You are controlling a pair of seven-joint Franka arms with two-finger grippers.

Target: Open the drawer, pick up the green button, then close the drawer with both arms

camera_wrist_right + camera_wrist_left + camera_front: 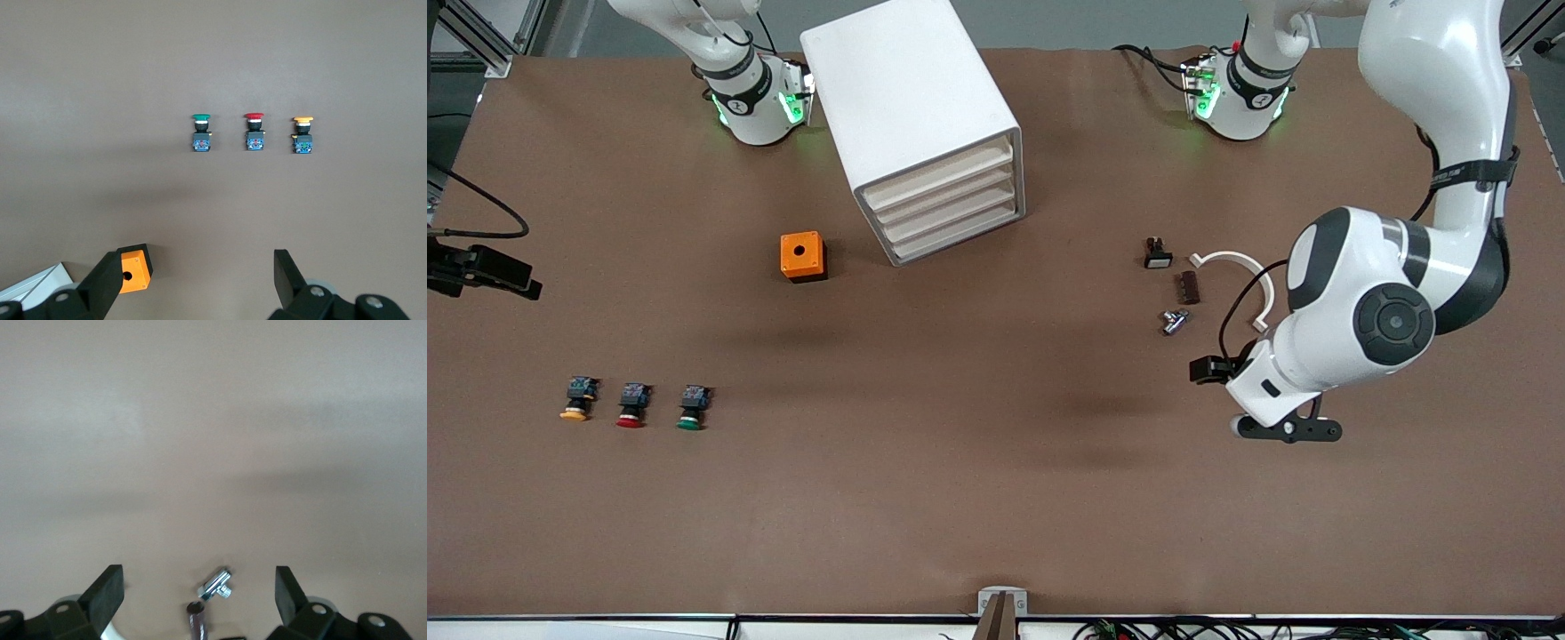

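Cabinet (911, 98): standing toward the robots' bases, between the two arms. All four fronts flush, so the drawer (947, 175) not yet opened. No telling which of the four is meant. Fronts turned toward the front camera and slanted toward the left arm's end.

Green button (692, 407): not in any drawer. Lying in the open on the table (978, 498), nearer the front camera than the cabinet and toward the right arm's end. Last of a row of three, beside the red button (631, 405), with the orange-capped button (578, 399) at the row's end. Tipped on its side, long axis running from bases to camera, cap toward the camera.

Right gripper (197, 261): fingers spread wide, nothing between them. Looking down on the row, with the orange box (133, 269) just beside one finger. Judged the nearer arm for the button.

Left gripper (197, 577): likewise spread and empty, hovering over a silver fitting (215, 585) at the left arm's end. Well apart from the button, and placed on the side the drawer fronts slant toward.
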